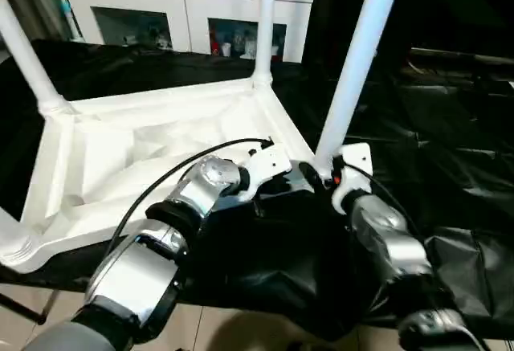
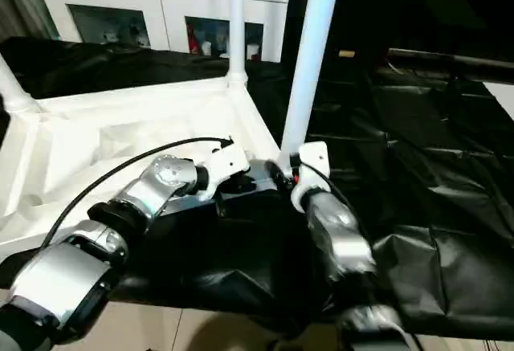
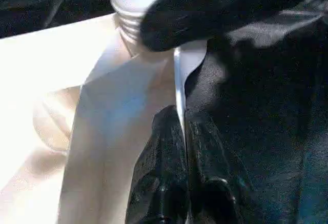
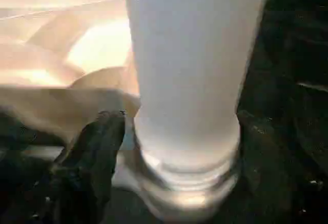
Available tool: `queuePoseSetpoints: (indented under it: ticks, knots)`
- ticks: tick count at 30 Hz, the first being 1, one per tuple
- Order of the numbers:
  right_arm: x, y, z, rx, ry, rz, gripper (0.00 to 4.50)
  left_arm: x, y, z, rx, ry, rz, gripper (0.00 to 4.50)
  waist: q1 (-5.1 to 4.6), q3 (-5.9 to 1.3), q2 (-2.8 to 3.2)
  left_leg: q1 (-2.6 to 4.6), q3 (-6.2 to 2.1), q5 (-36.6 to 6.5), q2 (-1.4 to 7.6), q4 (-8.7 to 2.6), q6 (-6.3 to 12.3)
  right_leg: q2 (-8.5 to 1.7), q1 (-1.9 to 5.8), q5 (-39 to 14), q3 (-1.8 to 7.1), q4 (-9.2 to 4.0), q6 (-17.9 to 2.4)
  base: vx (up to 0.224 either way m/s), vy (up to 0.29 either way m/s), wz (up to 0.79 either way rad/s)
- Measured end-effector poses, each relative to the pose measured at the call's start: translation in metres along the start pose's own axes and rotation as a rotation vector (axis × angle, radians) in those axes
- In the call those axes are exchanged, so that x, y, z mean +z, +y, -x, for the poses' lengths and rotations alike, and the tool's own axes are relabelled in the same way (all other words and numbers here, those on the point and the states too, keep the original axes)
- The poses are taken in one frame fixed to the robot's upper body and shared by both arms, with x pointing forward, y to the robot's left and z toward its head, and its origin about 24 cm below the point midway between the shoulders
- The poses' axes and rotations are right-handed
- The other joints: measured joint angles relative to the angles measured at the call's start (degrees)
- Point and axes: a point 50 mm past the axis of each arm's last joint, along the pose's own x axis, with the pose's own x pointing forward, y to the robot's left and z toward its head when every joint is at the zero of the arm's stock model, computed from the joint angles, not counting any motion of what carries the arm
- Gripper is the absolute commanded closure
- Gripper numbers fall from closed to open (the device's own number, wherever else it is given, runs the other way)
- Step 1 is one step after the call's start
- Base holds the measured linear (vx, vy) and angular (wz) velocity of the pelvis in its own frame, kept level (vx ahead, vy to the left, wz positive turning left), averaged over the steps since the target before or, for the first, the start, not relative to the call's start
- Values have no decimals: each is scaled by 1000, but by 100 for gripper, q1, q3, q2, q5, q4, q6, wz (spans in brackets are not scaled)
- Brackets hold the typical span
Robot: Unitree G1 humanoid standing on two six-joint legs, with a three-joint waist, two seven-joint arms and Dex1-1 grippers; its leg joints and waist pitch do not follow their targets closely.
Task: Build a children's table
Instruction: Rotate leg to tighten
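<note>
Left gripper (image 3: 180,147) pinched shut on thin rim of upturned white tabletop (image 1: 144,150), lying on black-draped work table (image 1: 450,166). Right gripper (image 1: 325,176) at base of near-corner leg (image 1: 357,62); jaws partly open.

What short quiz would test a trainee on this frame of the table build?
1. True or false: the table top lies underside up on the black cloth.
2. The left gripper is shut on: A) a leg, B) the table top's rim, C) the black cloth.
3. Which part is the right gripper at?
Key: 1 true; 2 B; 3 the base of the nearest leg.
</note>
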Motion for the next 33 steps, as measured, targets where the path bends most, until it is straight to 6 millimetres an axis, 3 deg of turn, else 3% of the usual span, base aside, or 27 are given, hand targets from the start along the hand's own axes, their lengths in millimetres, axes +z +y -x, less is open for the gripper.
queuePoseSetpoints:
  ticks: [2, 3, 9, 13, 18, 22, 25, 27, 33]
  knots:
    - [5, -5, 7, 66, 7, 39, 61, -2, 0, 2, -14, -4, -10, 450, -3, 0, -1, -5, 2, 0, 2, -8, 0, 0, 0, 15, -3, 6, 1, 0, 0, 0]
    - [9, -9, 12, 113, 13, 69, 30, -2, 0, 4, -28, -9, -17, 450, 6, 0, -1, -5, 2, 0, 5, -18, 0, 0, -1, 24, -6, 7, 2, 0, 0, 0]
    - [11, -30, 47, 356, 128, 214, 30, -13, -2, 24, -172, -55, -40, 450, 62, 2, -16, -4, 30, 1, 40, -37, 1, 8, -11, 55, -14, 39, 0, 0, 0, 0]
    - [12, -22, 50, 499, 146, 228, 30, -12, -6, 32, -265, -88, -67, 450, 120, 3, -22, -18, 49, 21, 58, 4, 32, 7, -68, 13, -7, 104, 21, 30, -3, -1]
    - [15, -15, 47, 572, 150, 240, 30, -10, -15, 33, -349, -115, -91, 450, 266, 0, -61, -19, 75, 17, 85, 23, 39, 0, -64, -10, -1, 110, 5, 10, -1, 0]
    - [15, -9, 43, 620, 154, 241, 30, -9, -17, 33, -371, -113, -97, 450, 318, 2, -110, -12, 83, 17, 87, 25, 37, 0, -63, -10, 3, 119, 5, 0, 0, 0]
    - [11, -10, 43, 633, 170, 226, 30, -10, -17, 34, -376, -108, -102, 450, 318, 5, -145, -9, 85, 1, 87, 30, 8, 0, -64, -10, 4, 134, 6, 0, 0, 0]
    - [10, -9, 43, 649, 176, 223, 65, -10, -17, 35, -374, -104, -100, 450, 314, 3, -157, -6, 85, 0, 86, 33, 6, 2, -64, -11, 4, 141, 7, 0, 0, 0]
    - [8, -9, 43, 655, 186, 221, 100, -11, -17, 36, -374, -101, -99, 450, 313, 2, -161, -3, 85, 0, 85, 37, 6, 4, -64, -11, 3, 150, 8, 0, 0, 0]
